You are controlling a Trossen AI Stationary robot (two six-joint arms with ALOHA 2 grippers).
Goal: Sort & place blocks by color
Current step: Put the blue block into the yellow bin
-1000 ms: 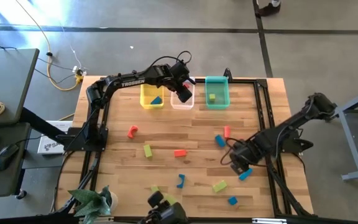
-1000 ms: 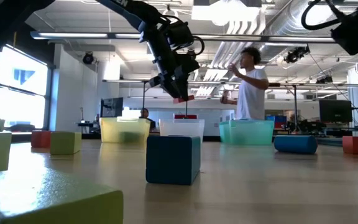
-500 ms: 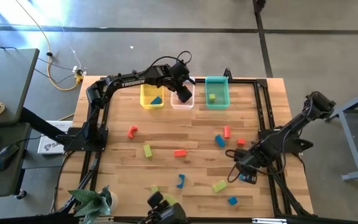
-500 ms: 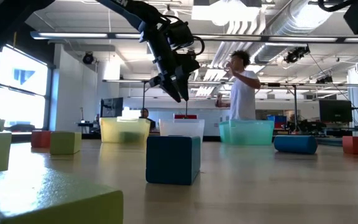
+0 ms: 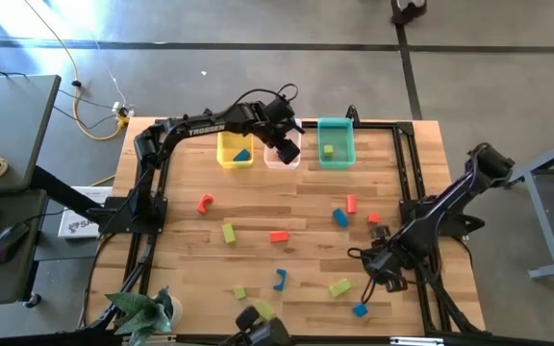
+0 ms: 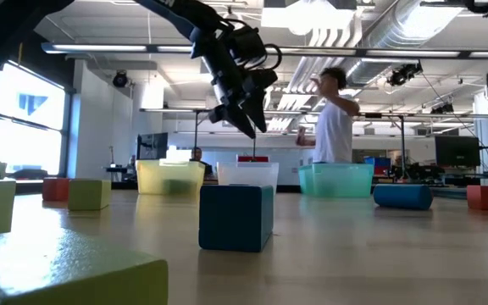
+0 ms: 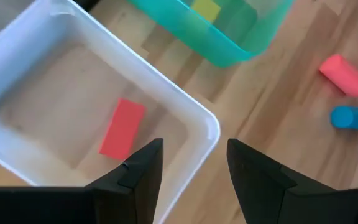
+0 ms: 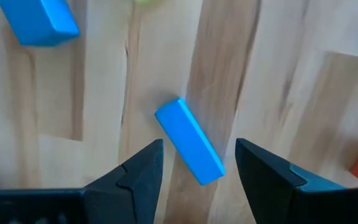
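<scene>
My left gripper (image 5: 288, 146) (image 7: 194, 154) hangs open and empty above the clear bin (image 5: 282, 156); it also shows in the low view (image 6: 246, 119). A red block (image 7: 122, 129) lies flat on the clear bin's floor. My right gripper (image 5: 385, 273) (image 8: 197, 146) is open above a blue bar (image 8: 189, 150) that lies flat on the table near its right edge, and its fingers stand on either side of the bar without touching it. The yellow bin (image 5: 235, 150) holds a blue block, the teal bin (image 5: 336, 142) a green one. Other blocks lie loose on the table.
Loose on the table: a red arch (image 5: 205, 203), green blocks (image 5: 229, 232) (image 5: 339, 286) (image 5: 240, 292), a red bar (image 5: 278, 236), a blue arch (image 5: 279, 280), a blue cube (image 5: 360, 309), blue (image 5: 340, 218) and red (image 5: 351, 203) (image 5: 373, 219) pieces. A person (image 6: 333, 119) stands beyond the table.
My left gripper let go of a red block over the clear bin, and the block is gone from its fingers; the gripper then moved slightly sideways. My right gripper moved toward the table's near edge and came over the blue bar.
</scene>
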